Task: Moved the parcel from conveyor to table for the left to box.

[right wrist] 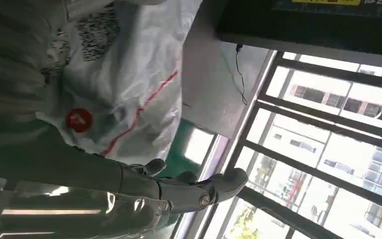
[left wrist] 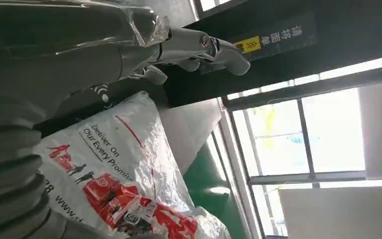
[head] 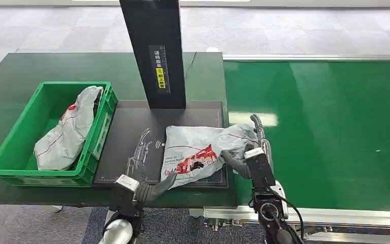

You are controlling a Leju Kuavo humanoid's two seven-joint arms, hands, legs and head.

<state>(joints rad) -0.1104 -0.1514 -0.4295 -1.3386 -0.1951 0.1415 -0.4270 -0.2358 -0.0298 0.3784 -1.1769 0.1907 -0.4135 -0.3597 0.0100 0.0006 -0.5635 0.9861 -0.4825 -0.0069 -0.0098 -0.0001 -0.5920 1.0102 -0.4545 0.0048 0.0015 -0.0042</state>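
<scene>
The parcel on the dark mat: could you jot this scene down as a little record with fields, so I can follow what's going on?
parcel: grey bag with red print, lying on the black mat
right hand: on the parcel's conveyor-side end
left hand: at its near corner
crate: green, left of the mat, holding another grey parcel
conveyor: green belt, bare

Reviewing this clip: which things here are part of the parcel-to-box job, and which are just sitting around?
Part of the job:
- parcel on the dark mat, between both hands
- right hand touching the parcel's conveyor-side end
- left hand at its near corner
- green conveyor
- green crate

Just there:
- bagged parcel already in the crate
- black post
</scene>
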